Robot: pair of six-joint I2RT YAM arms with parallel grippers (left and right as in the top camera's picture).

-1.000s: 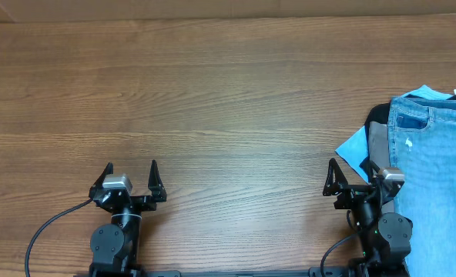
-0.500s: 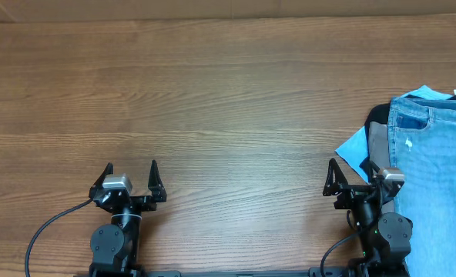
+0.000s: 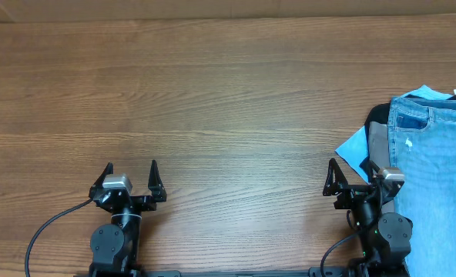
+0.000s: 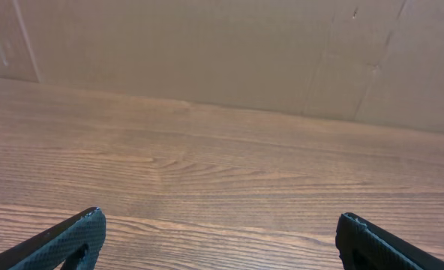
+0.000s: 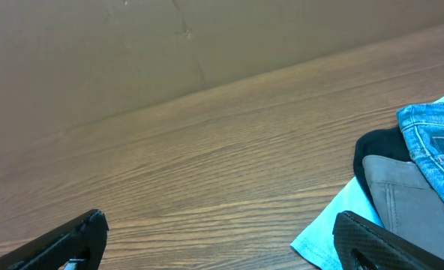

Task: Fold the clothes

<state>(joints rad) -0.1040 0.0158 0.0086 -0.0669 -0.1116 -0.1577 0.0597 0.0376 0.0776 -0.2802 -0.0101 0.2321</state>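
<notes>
The light-blue faded jeans [image 3: 436,177] lie on top of a pile at the table's right edge, with a front pocket and a small white spot showing; the legs run out of view. A corner of them shows in the right wrist view [image 5: 436,135]. My right gripper [image 3: 353,175] is open and empty, just left of the pile; its fingers frame bare wood in the right wrist view [image 5: 218,232]. My left gripper [image 3: 130,175] is open and empty at the front left, far from the jeans, over bare wood in the left wrist view [image 4: 220,232].
Under the jeans lie grey-beige trousers [image 3: 377,146], a black garment [image 3: 377,114] and a light cyan cloth [image 3: 353,146]; these also show in the right wrist view [image 5: 409,195]. A brown cardboard wall [image 4: 222,52] stands behind the wooden table [image 3: 212,100].
</notes>
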